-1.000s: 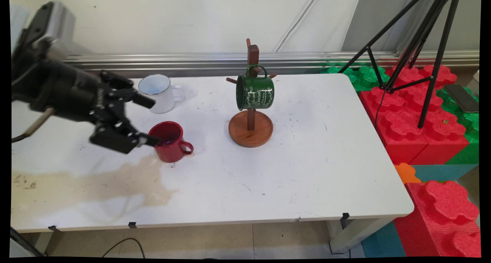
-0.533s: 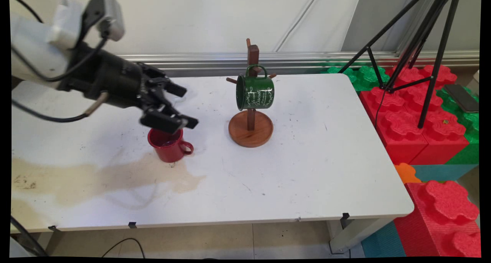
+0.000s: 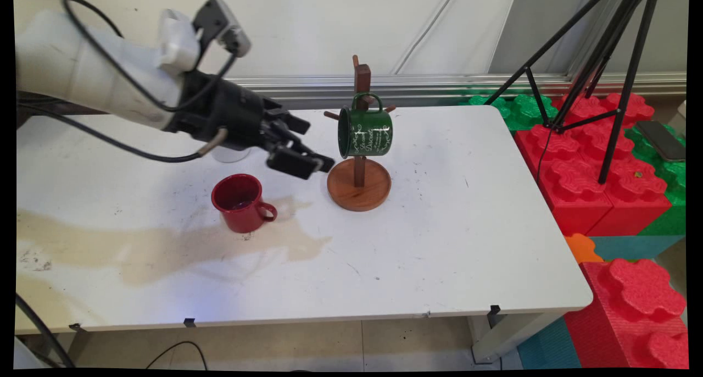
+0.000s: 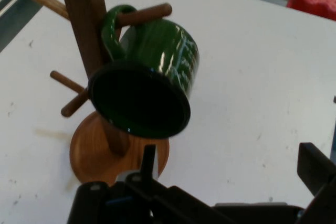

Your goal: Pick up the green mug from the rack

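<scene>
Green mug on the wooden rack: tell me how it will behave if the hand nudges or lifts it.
The green mug hangs by its handle on one peg of the wooden rack, so a nudge would probably swing it. Its glossy surface looks slippery and rigid. The open hand sits close beside it; a sideways shove might tip the narrow rack.

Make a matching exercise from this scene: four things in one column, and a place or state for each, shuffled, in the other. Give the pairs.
Things
1. green mug
2. red mug
3. claw
4. wooden mug stand

Places or states
A. upright on the table, handle to the picture's right
B. hanging by its handle from a peg
C. open in the air, just left of the green mug
D. round base resting on the table

Pairs: 1-B, 2-A, 3-C, 4-D
</scene>
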Robot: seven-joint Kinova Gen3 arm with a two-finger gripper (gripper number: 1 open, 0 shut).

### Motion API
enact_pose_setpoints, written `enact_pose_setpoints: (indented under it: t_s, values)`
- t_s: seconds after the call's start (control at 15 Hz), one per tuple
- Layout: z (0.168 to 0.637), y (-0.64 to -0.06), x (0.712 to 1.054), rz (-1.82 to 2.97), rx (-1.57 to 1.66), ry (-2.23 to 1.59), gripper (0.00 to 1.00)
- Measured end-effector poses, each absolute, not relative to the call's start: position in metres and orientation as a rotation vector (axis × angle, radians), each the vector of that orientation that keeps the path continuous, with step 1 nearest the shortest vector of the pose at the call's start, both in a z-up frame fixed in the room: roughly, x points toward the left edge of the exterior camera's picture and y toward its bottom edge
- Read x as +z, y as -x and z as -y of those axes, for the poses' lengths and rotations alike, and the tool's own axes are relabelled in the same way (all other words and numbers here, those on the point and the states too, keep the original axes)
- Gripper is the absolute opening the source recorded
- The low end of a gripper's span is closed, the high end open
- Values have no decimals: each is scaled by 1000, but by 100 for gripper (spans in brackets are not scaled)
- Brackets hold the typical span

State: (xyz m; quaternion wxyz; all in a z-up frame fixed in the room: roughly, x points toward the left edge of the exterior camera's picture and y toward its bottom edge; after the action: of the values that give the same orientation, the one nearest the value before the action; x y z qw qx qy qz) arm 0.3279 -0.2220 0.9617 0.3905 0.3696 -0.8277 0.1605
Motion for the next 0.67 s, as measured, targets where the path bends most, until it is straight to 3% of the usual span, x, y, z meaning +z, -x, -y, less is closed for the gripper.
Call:
enact_pose_setpoints:
  t_s: [0.67]
  values:
    - [255, -299, 928, 2018, 402, -1026, 100]
